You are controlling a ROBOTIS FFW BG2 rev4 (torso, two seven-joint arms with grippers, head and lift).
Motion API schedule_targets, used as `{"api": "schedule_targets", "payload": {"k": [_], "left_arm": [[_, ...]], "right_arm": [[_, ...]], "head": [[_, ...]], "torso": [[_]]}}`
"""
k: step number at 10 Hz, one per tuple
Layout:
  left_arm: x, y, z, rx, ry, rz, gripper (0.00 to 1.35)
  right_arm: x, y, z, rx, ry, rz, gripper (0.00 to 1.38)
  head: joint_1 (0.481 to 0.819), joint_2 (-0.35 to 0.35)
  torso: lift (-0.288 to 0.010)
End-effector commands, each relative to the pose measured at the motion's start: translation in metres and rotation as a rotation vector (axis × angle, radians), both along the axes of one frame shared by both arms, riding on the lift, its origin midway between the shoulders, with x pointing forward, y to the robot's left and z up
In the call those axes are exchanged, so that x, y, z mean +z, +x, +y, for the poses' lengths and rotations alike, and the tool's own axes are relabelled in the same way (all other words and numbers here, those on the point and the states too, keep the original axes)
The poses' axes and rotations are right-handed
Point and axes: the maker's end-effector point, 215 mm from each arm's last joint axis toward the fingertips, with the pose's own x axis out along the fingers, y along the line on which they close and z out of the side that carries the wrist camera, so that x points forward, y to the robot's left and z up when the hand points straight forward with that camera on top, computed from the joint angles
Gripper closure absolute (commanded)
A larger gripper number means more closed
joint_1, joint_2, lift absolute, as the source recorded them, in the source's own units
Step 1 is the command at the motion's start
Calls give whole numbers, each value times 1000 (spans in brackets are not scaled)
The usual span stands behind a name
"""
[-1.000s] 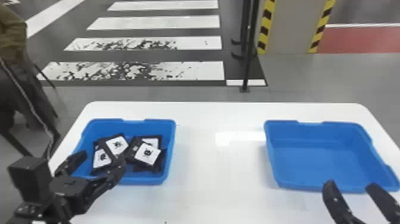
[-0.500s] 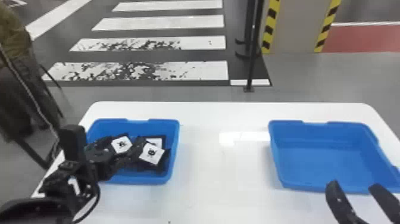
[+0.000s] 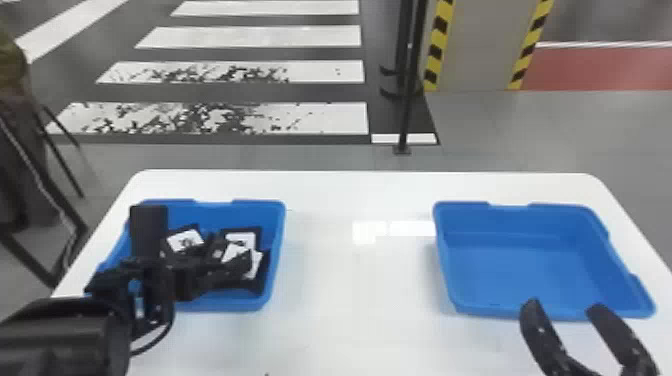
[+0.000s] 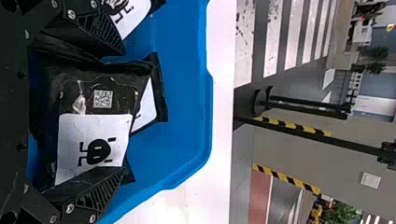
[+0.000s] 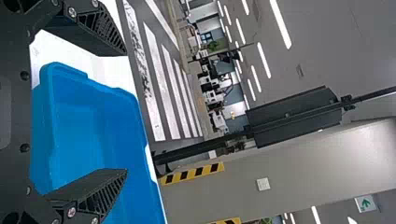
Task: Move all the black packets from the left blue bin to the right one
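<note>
Over the left blue bin (image 3: 278, 235), my left gripper (image 3: 231, 254) is low among the black packets (image 3: 186, 241). In the left wrist view the left gripper (image 4: 123, 111) is open, its fingers on either side of a black packet (image 4: 95, 137) with a white label; another packet (image 4: 148, 107) lies partly under it. Several packets are in this bin, some hidden behind the arm. My right gripper (image 3: 565, 306) is parked open at the near edge of the right blue bin (image 3: 525, 270), which holds no packets. The right wrist view has the right gripper (image 5: 126, 112) with nothing between its fingers.
Both bins stand on a white table (image 3: 350, 300), with a wide stretch of tabletop between them. Behind the table a dark post (image 3: 409, 100) rises from the floor. A chair-like frame (image 3: 35, 200) stands beyond the left edge.
The left gripper has turned and swung over the left bin, among the packets, its forearm now entering at the lower left. The right gripper holds its pose; the head view has shifted slightly.
</note>
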Motion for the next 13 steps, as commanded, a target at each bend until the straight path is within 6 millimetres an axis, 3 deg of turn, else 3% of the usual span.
{"api": "schedule_targets", "payload": {"k": [1,3,5,8,10,11,13], "left_arm": [[-9,-1,-2,-9,-13,32,306],[-13,-5,-1,-12,-6,43,926],[3,-1,-3,-37,20,-26,1213],[32,-29,11,-14,24,-51,1213],[72,-49,8,-27,13,-113,1213],[90,-62,0,-40,-34,-142,1213],[110,-80,-53,-133,-244,-189,1213]], "right_arm": [[1,1,1,1,4,-2,137],[0,0,1,2,8,0,137],[-1,0,1,3,14,1,137],[-2,-1,1,5,13,3,137],[-4,-2,1,4,18,7,137],[-3,-2,2,7,17,4,136],[0,0,5,21,27,-7,134]], "head": [[695,26],[695,23],[695,23],[695,29],[695,40],[695,42],[695,23]], "torso": [[-140],[-140],[-140],[-140],[-140],[-140],[-140]]}}
